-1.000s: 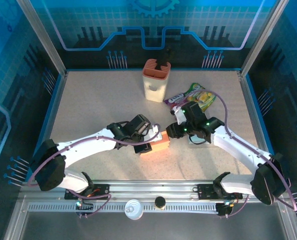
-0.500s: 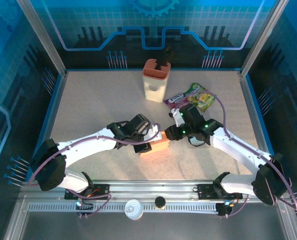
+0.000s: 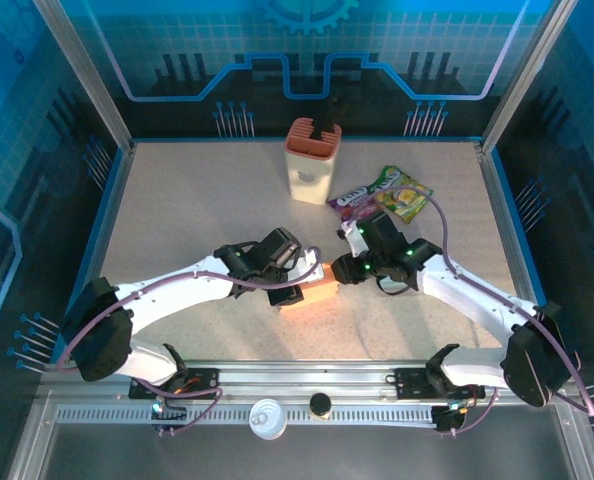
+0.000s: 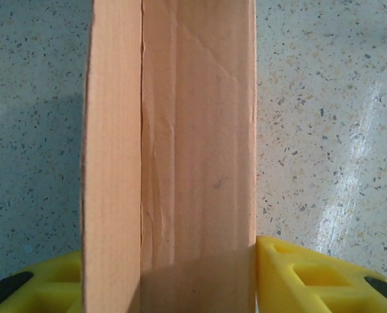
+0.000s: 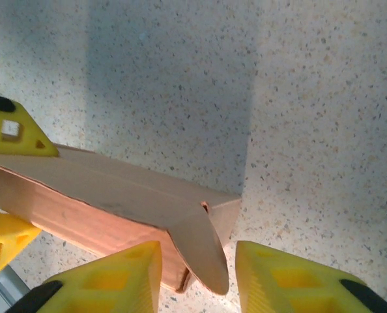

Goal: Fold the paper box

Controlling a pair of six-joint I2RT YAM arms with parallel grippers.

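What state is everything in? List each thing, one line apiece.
paper box: partly folded, end flap sticking out.
left tool: shut on paper box.
right tool: open, fingers straddling the end flap.
snack bag: lying flat.
holder: upright, dark item standing inside.

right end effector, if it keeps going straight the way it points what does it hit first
The paper box. Its curved end flap sits in the gap of the right end effector, with the box's end just beyond. Depth is hard to judge, but nothing else looks nearer.
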